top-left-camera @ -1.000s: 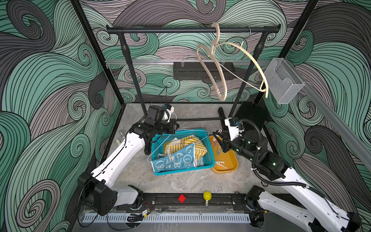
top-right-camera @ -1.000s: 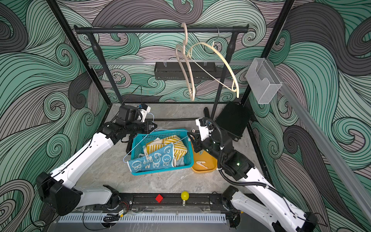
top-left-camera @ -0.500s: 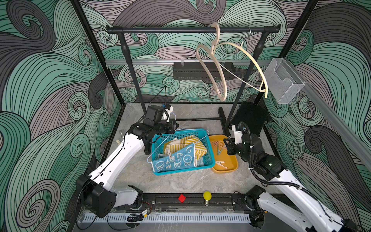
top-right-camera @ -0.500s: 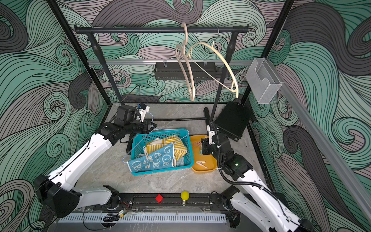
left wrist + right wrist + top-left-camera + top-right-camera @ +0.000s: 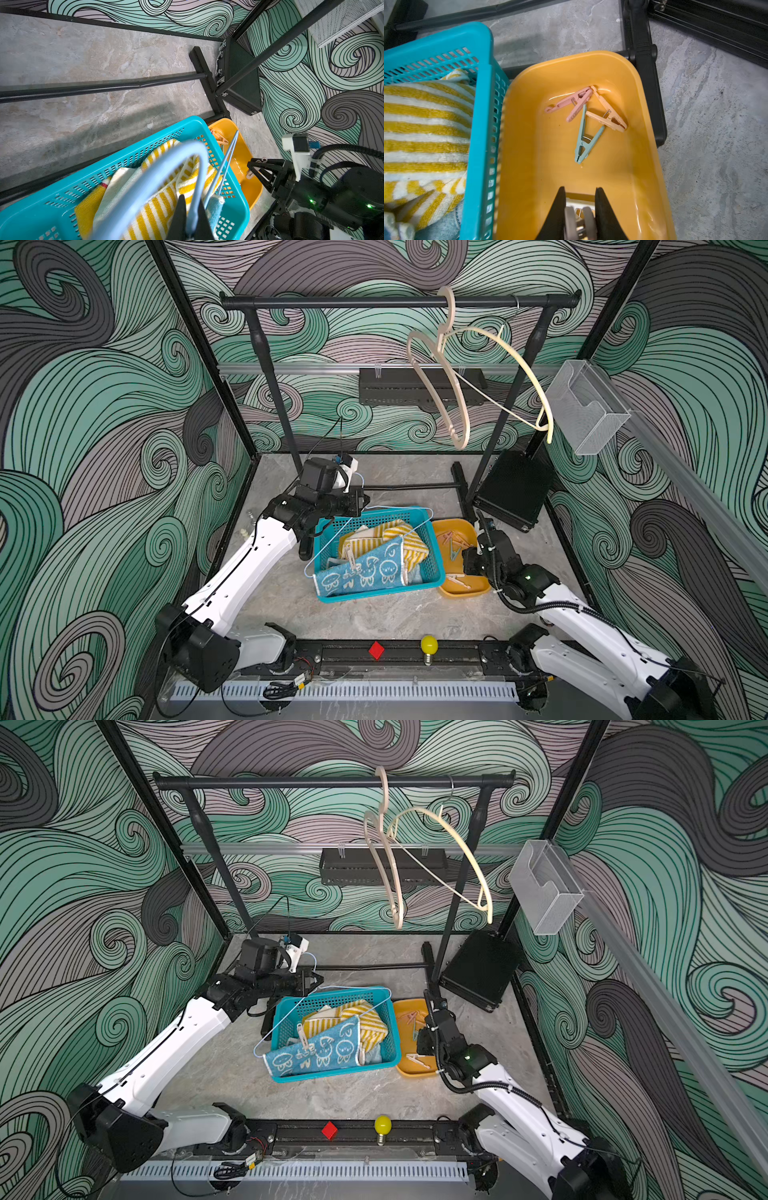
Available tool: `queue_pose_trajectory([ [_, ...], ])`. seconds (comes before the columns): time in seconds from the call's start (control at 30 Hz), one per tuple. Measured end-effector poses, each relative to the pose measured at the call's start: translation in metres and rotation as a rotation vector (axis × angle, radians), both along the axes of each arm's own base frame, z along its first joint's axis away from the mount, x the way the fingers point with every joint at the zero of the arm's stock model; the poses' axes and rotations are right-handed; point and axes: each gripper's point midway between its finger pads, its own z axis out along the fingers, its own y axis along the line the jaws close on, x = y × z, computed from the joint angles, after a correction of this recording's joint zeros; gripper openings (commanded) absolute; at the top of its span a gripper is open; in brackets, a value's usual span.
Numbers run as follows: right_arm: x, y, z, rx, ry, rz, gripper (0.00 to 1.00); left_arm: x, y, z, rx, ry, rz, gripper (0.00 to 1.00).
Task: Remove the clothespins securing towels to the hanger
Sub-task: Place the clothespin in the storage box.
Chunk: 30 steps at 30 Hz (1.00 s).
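over the orange tray (image 5: 529,145), my right jaws are clamped on a pale clothespin (image 5: 578,220); i should ease them apart low, so it drops beside the loose pins (image 5: 583,128) rather than bouncing out. my left jaws pinch the blue hanger (image 5: 158,166) over the basket (image 5: 376,593), where the towels (image 5: 365,572) keep a pin (image 5: 350,560). a second ago my right arm was higher up; now it has come down.
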Motion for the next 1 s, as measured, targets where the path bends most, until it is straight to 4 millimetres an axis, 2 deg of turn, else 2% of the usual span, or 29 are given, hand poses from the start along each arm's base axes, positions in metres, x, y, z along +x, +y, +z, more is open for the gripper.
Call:
queue_pose_trajectory([
  [0.17, 0.006, -0.005, -0.012, -0.025, 0.027, -0.041, 0.01, 0.0, 0.0, 0.002, -0.003, -0.003, 0.002, 0.0],
  [0.4, 0.01, -0.017, -0.033, -0.061, 0.092, -0.119, 0.15, -0.002, 0.001, 0.005, -0.007, -0.01, 0.002, 0.0],
  [0.57, 0.01, -0.023, -0.041, -0.071, 0.119, -0.157, 0.44, -0.003, 0.001, 0.006, -0.009, -0.015, 0.003, 0.0],
  [0.73, 0.012, -0.025, -0.038, -0.062, 0.105, -0.181, 0.62, -0.003, 0.002, 0.007, -0.01, -0.018, 0.004, 0.0],
  [0.9, 0.014, -0.025, -0.027, -0.047, 0.073, -0.177, 0.66, -0.003, 0.002, 0.007, -0.009, -0.018, 0.003, 0.0],
  [1.0, 0.016, -0.019, -0.012, -0.029, 0.044, -0.137, 0.67, -0.003, 0.002, 0.007, -0.01, -0.018, 0.003, 0.0],
])
